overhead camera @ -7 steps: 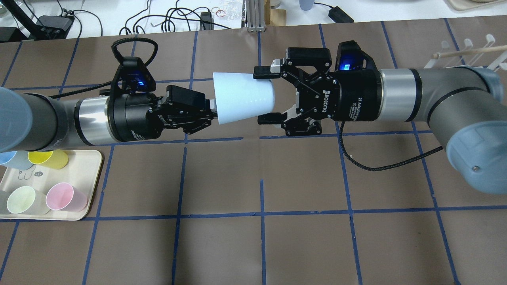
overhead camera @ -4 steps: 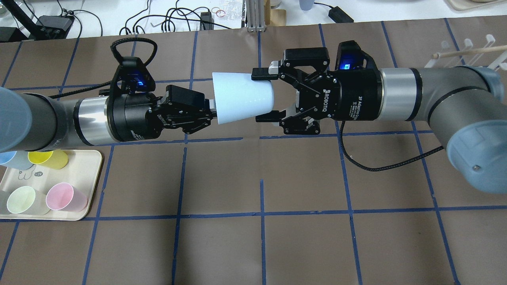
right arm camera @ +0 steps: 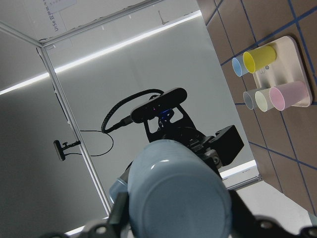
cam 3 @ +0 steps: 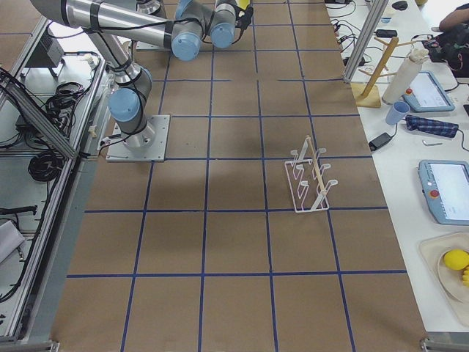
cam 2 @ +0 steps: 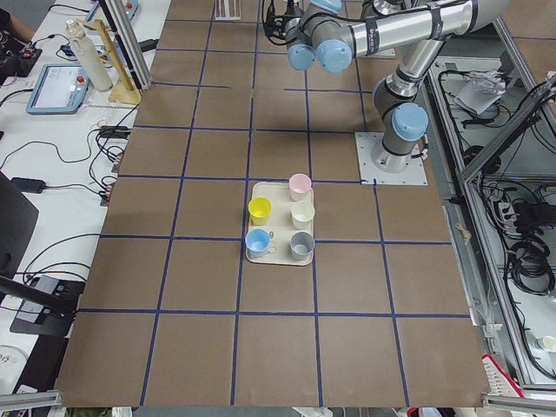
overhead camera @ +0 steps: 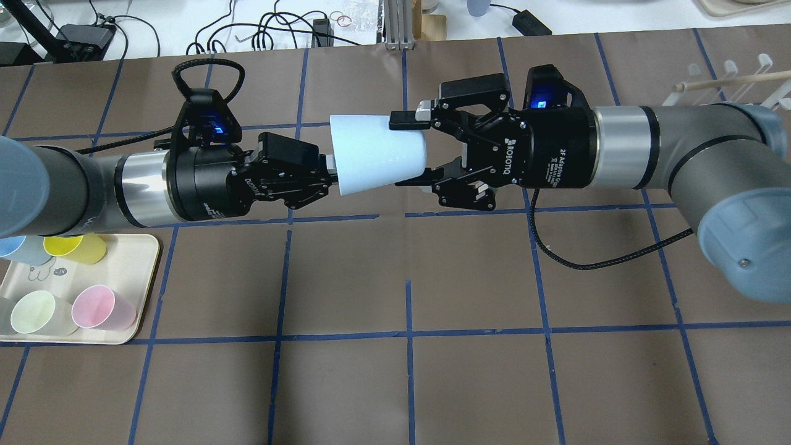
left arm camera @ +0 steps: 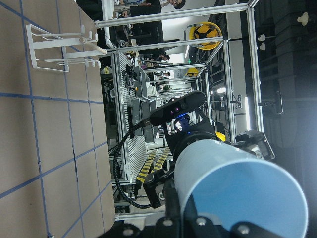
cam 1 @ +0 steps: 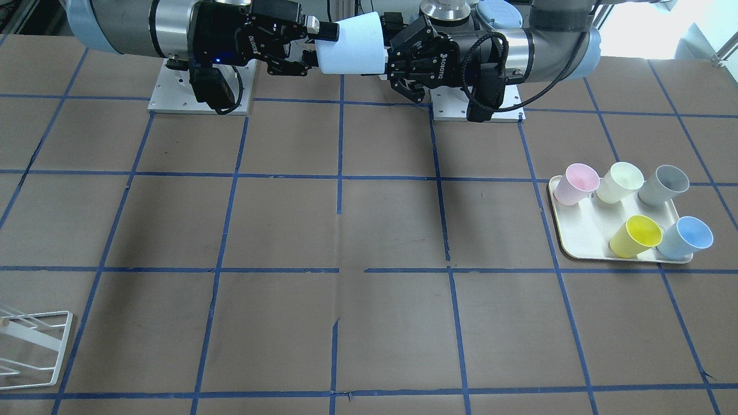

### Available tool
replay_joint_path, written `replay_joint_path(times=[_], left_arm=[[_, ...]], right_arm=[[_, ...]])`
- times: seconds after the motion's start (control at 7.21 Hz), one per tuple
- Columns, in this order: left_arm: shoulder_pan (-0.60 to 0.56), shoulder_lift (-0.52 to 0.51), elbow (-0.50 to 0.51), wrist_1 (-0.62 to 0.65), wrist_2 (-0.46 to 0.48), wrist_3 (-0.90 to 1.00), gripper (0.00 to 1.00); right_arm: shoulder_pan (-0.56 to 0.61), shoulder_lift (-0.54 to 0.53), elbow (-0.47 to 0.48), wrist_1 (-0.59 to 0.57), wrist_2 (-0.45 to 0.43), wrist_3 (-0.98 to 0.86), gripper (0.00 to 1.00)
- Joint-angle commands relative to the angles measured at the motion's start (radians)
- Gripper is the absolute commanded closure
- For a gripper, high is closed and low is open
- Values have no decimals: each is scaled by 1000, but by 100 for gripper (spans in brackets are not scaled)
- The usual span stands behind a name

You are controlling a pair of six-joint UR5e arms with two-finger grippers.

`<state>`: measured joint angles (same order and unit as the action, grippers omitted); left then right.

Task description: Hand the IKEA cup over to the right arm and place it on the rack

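The light blue IKEA cup (overhead camera: 377,154) hangs on its side in mid-air between both arms, above the table's far middle. My left gripper (overhead camera: 332,173) is shut on its wide rim. My right gripper (overhead camera: 408,150) has its fingers pressed on the narrow base end from both sides. The front view shows the same, with the cup (cam 1: 351,46), my right gripper (cam 1: 318,45) and my left gripper (cam 1: 387,57). The right wrist view shows the cup's base (right arm camera: 178,193). The white wire rack (overhead camera: 741,80) stands at the far right, also seen in the right side view (cam 3: 311,180).
A cream tray (cam 1: 582,230) on my left holds a second light blue cup (cam 1: 689,236), a yellow cup (cam 1: 637,236), a grey cup (cam 1: 666,184), a pink one and a pale green one. A black cable (overhead camera: 575,259) hangs from my right wrist. Brown table (overhead camera: 408,371) with blue tape lines.
My right gripper's fingers have closed in onto the cup's narrow end and slid slightly further along it. My left gripper and the cup have stayed put.
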<state>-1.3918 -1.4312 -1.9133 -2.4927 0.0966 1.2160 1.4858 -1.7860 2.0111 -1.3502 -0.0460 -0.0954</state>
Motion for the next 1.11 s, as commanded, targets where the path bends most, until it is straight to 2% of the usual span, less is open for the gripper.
replay_joint_path(times=[0.0,0.14,0.42,0.69,0.97], left_arm=[[-1,0,-1,-2,0,-3,26],[0,0,0,-2,0,-4,0],[14,0,5,0,11,-12,0],[28,-15,61,43,40,-295,0],[30,-29,71,323,245,-559,0]], right_arm=[[-2,0,0,0,1,3,58],[-2,0,0,-1,0,3,67],[-16,10,-26,-1,-2,12,73],[-105,11,-46,0,-24,39,73],[-217,11,-54,-6,-182,39,74]])
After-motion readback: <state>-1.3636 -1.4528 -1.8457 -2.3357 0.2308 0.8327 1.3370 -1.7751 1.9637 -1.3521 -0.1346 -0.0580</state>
